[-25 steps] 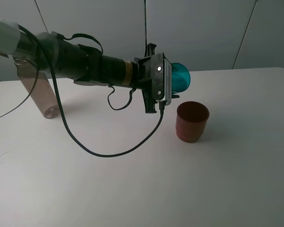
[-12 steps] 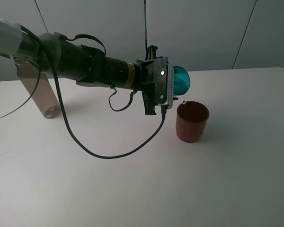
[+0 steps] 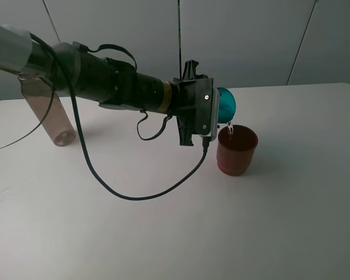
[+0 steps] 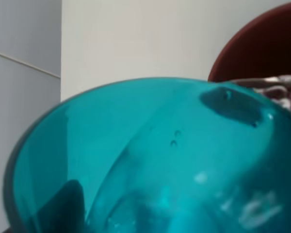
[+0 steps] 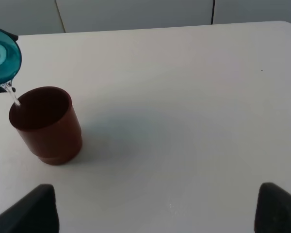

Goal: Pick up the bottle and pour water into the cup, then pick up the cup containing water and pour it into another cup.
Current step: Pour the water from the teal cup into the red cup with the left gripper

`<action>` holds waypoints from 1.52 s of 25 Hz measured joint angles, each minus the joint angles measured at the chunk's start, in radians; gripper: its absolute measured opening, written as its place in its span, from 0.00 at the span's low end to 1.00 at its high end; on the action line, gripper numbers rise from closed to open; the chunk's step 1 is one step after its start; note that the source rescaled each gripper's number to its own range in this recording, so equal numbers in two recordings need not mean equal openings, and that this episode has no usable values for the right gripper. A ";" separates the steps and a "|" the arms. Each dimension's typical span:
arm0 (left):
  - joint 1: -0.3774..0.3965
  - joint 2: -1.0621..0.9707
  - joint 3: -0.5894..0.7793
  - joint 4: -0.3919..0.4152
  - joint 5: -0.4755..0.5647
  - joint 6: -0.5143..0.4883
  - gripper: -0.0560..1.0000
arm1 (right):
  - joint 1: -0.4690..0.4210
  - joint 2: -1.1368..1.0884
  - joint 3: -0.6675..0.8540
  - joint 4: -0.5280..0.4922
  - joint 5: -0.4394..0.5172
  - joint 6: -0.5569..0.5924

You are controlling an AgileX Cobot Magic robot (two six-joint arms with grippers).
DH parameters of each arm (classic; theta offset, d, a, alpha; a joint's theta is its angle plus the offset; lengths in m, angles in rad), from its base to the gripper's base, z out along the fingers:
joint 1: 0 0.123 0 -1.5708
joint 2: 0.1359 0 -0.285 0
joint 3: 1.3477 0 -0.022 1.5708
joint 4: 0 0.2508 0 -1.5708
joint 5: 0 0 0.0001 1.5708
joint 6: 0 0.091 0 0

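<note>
One stream (image 3: 230, 129) falling from tipped teal cup (image 3: 226, 104), clamped in left hand (image 3: 217, 109), just inside rim of red cup (image 3: 237, 153) on table (image 3: 163, 233); spill onto table likely with faster tilt or sideways drift; right hand (image 5: 153, 208) wide.

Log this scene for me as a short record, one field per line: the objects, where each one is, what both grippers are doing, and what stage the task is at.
teal cup: tipped in the air, held by the left gripper, rim above the red-brown cup's edge
red-brown cup: upright on the table, taking in water
water: thin stream falling from the teal cup into the red-brown cup
bottle: standing at the table's far left, apart from both cups
right gripper: open, holding nothing, above the table
stage: second pour under way
</note>
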 joint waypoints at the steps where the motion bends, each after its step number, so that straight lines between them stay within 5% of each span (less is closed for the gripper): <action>1: -0.004 0.000 0.000 0.000 0.015 0.000 0.11 | 0.000 0.000 0.000 0.000 0.000 0.000; 38: -0.074 0.000 -0.020 -0.002 0.228 0.077 0.11 | 0.000 0.000 0.000 0.000 0.000 0.000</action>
